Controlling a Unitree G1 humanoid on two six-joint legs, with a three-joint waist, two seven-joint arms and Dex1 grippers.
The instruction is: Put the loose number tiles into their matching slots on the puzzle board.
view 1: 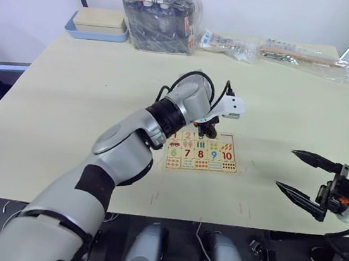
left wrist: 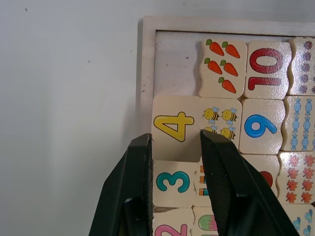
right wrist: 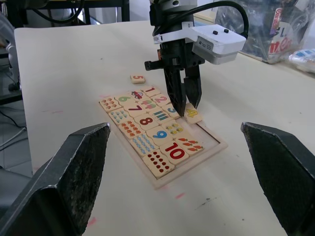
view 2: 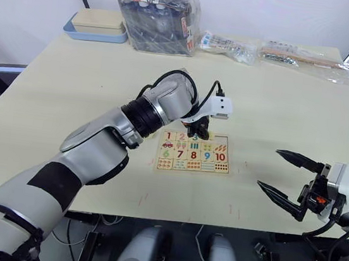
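The yellow 4 tile (left wrist: 173, 129) sits skewed at the board's top row, tilted half over its bee slot (left wrist: 220, 123), not yet seated flat, and the left gripper (left wrist: 175, 147) hangs right over it, fingers parted and straddling its near edge, gripping it. On the puzzle board (view 1: 201, 151), the 5 slot (left wrist: 175, 69) beyond lies bare. The loose 5 tile (right wrist: 137, 78) rests on the table off the board's far corner, around 11 o'clock from it in the right wrist view. The right gripper (view 1: 301, 175) waits wide open, well apart at 3 o'clock. The left arm hides part of the board's top row from the head camera.
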